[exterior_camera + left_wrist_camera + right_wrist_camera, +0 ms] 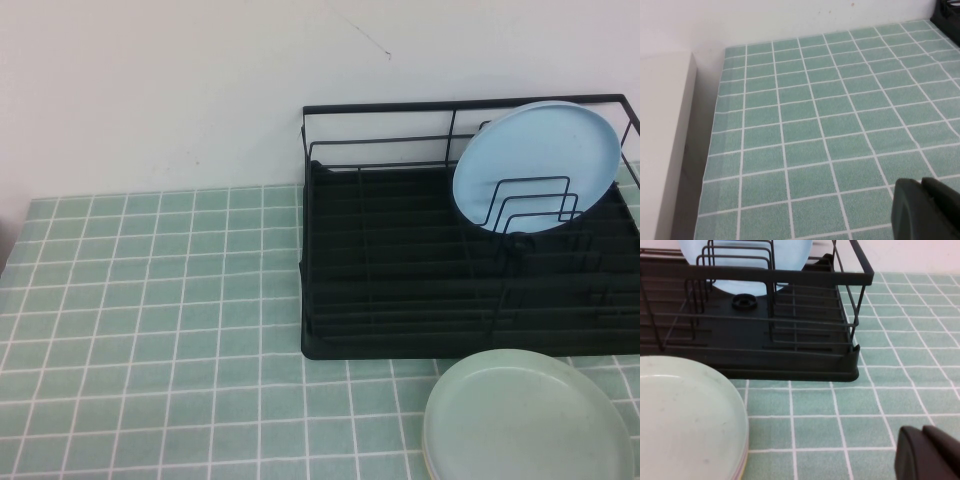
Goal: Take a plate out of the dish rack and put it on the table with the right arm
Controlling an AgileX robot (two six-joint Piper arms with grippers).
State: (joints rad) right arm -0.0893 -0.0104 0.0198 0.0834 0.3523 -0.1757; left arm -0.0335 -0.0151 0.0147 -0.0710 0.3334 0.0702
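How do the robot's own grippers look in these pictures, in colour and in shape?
Little of them shows. The left gripper appears only in the left wrist view as a matte black, rounded blocky tip with a seam down it. The right gripper in the right wrist view looks the same. No cables or markings show, and the high view shows neither arm.

A light blue plate (537,163) leans upright against wire dividers (530,205). A white wall (180,90) rises behind it. A pale ledge (662,145) runs up to the wall.
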